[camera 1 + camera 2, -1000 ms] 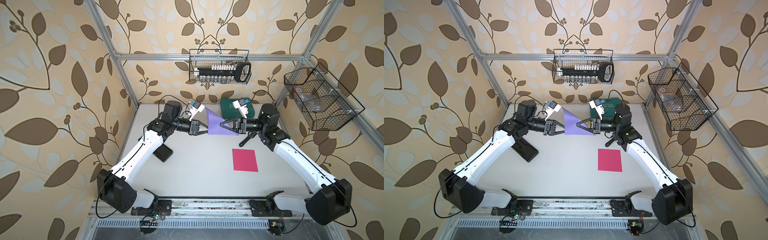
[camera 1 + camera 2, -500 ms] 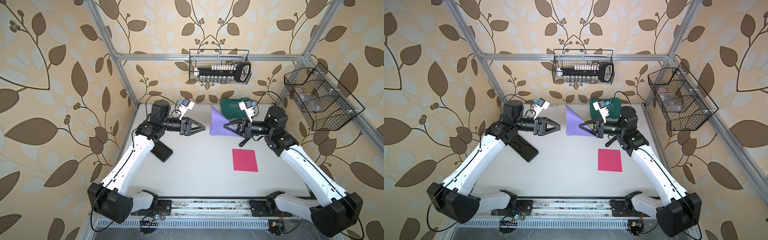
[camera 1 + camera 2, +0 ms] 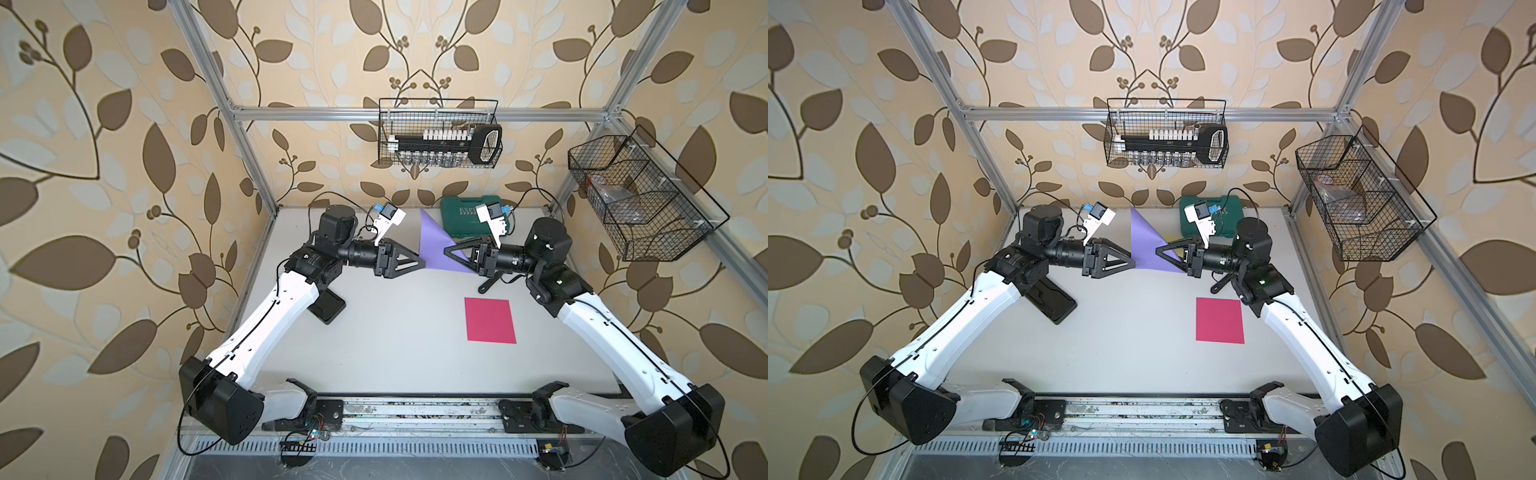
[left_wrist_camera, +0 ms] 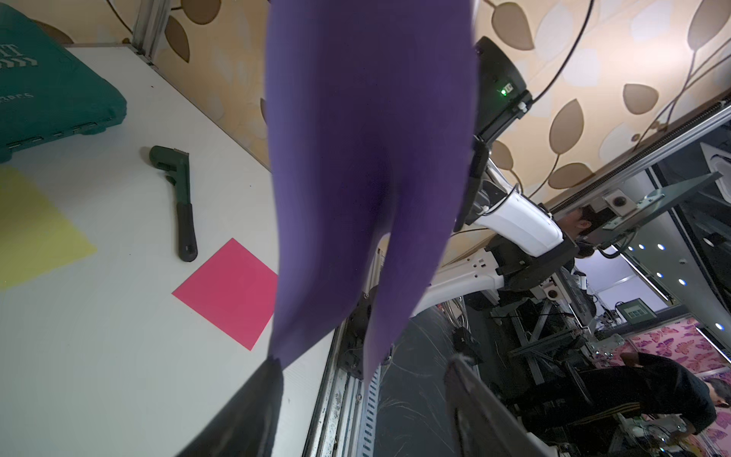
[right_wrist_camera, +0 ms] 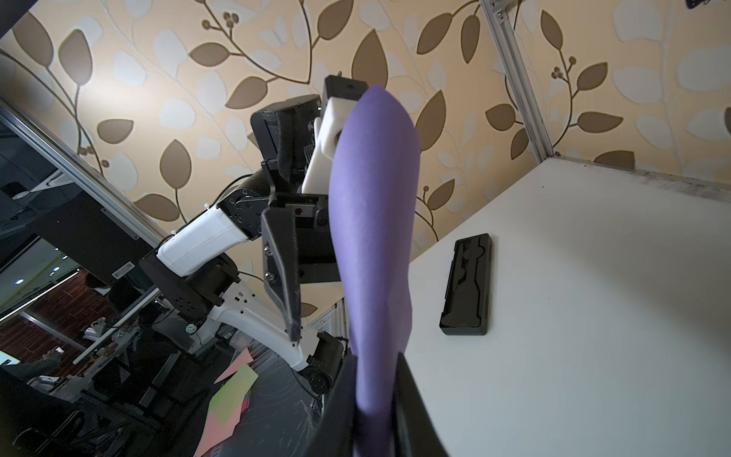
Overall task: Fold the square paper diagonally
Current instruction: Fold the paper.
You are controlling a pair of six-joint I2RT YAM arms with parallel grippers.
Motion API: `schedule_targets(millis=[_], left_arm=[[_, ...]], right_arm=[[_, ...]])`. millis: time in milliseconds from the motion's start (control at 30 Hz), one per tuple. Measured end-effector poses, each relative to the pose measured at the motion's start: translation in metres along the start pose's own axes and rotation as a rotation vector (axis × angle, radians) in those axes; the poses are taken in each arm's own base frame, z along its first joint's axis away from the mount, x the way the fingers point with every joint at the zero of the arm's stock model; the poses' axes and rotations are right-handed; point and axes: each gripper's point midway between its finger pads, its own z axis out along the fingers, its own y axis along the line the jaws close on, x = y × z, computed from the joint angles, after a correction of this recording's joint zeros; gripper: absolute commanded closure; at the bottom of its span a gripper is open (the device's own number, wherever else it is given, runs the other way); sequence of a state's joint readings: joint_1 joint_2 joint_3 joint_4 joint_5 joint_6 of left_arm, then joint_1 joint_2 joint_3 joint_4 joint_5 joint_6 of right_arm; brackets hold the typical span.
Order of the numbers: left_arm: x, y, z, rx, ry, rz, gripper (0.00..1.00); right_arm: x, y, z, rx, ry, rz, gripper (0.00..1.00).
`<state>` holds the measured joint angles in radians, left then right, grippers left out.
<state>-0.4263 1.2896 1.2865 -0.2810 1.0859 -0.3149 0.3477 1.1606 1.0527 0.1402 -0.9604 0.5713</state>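
Purple paper (image 3: 434, 245) was doubled into a triangle and held off the desk (image 3: 395, 332), upper middle of both top views, between the two claws. Right claw (image 3: 446, 250) was clenched on its slanted long edge, which ran from upper left to lower right. Left claw (image 3: 423, 264) was released, jaws wide, tips at the sheet's lower-left corner, so the paper lay straight ahead of it.

In the left wrist view the two layers hung splayed between its fingers (image 4: 253, 407). One tip touched the lower-left finger and the other was loose in the gap.

Judgement: corners not matched yet. Both layers need to sit inside the left claw before it closes.

Pink paper (image 3: 490, 320) lay flat, lower right, well apart.
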Motion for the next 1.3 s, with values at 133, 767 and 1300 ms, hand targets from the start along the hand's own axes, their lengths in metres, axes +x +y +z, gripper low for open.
schedule_targets(millis=[133,767,1300], left_arm=[[-0.001,0.008,0.000,-0.044,-0.011,-0.008,0.34],[-0.002,0.005,0.004,-0.045,-0.012,-0.026,0.55],[0.002,0.011,0.011,-0.067,0.012,-0.059,0.73]], right_arm=[[-0.003,0.002,-0.001,-0.001,-0.010,-0.012,0.84],[-0.003,0.003,0.000,0.002,-0.015,-0.016,0.85],[-0.002,-0.007,0.003,0.063,-0.029,-0.001,0.83]])
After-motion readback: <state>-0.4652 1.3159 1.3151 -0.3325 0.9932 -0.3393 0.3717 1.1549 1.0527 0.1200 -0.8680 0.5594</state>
